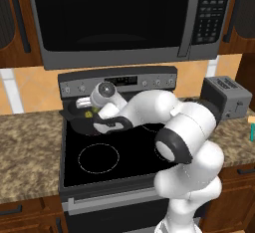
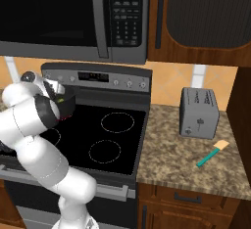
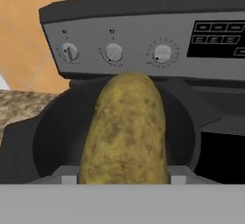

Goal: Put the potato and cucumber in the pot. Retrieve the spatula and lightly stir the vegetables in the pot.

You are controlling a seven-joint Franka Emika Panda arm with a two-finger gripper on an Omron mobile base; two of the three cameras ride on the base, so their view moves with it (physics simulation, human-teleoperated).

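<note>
Over back-left burner of stove (image 1: 124,152), gripper (image 1: 90,111) grasping potato (image 3: 125,132) above pot (image 3: 48,137). Pot sits at stove's rear by control knobs. Spatula (image 2: 212,153) lies on right counter near toaster (image 2: 198,112).

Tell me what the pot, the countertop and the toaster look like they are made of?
The pot looks like dark matte metal, maybe coated: nearly black, no shine. The countertop looks like polished granite, going by its brown-and-grey speckle. The toaster looks like brushed metal: even grey with a soft sheen. All of it is rendered, so these are only guesses from colour and texture.
</note>
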